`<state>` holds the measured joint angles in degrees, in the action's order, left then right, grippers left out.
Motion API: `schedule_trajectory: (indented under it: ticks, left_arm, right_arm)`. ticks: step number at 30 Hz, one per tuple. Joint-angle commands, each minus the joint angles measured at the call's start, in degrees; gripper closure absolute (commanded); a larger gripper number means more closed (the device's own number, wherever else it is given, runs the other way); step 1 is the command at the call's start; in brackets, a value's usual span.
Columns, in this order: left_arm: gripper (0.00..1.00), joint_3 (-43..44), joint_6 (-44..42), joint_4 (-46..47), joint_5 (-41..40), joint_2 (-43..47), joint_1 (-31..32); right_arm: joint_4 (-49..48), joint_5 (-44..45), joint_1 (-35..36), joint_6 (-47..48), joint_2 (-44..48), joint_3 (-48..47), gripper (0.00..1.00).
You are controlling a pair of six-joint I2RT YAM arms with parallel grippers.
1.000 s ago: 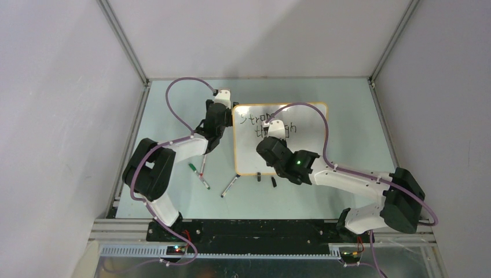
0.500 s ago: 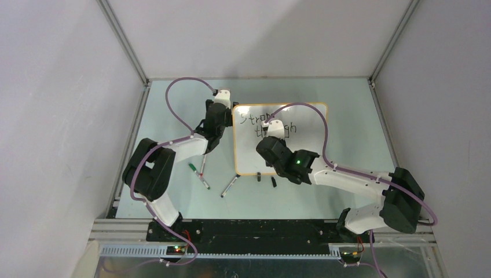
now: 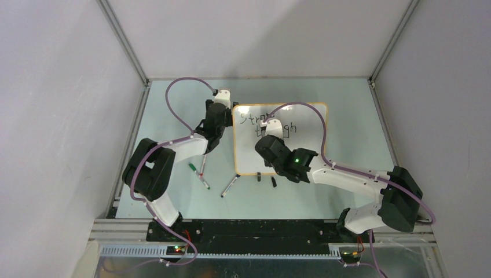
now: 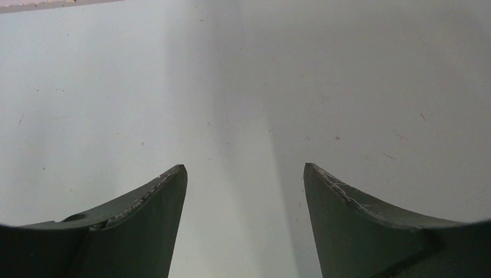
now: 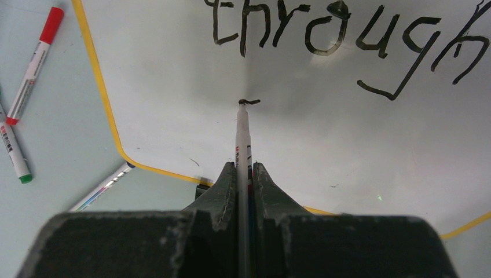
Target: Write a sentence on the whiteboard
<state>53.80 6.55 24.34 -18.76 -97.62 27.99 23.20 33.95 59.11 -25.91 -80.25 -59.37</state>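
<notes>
The whiteboard (image 3: 301, 150) with its orange-yellow rim lies on the table; it also shows in the right wrist view (image 5: 359, 139). The sentence (image 3: 272, 123) reads "Strong" and "through" (image 5: 341, 40). My right gripper (image 5: 244, 167) is shut on a white marker (image 5: 242, 139), whose tip touches the board at a short fresh black stroke (image 5: 250, 102) below "through". In the top view the right gripper (image 3: 267, 145) is over the board's left half. My left gripper (image 4: 244, 168) is open and empty, at the board's far left corner (image 3: 219, 107).
Loose markers lie left of the board: a green-tipped one (image 3: 191, 168), a red-tipped one (image 3: 202, 168) and one more (image 3: 230, 186). Two small black marker caps (image 3: 259, 177) sit at the board's near edge. Red-capped marker (image 5: 35, 63) shows in the right wrist view.
My right gripper has shifted slightly left and toward the far edge of the board with the marker. The left arm has not moved.
</notes>
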Motion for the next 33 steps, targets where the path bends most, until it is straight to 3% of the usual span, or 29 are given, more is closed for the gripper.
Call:
schedule_trajectory:
  ticks: [1, 33]
  left_arm:
    - [0.2, 0.7, 0.5, 2.2, 0.4, 0.7, 0.0]
    - [0.2, 0.7, 0.5, 2.3, 0.4, 0.7, -0.1]
  right_arm:
    - [2.1, 0.8, -0.3, -0.7, -0.2, -2.1, 1.0]
    - [3.9, -0.5, 0.6, -0.6, -1.1, -2.2, 1.0]
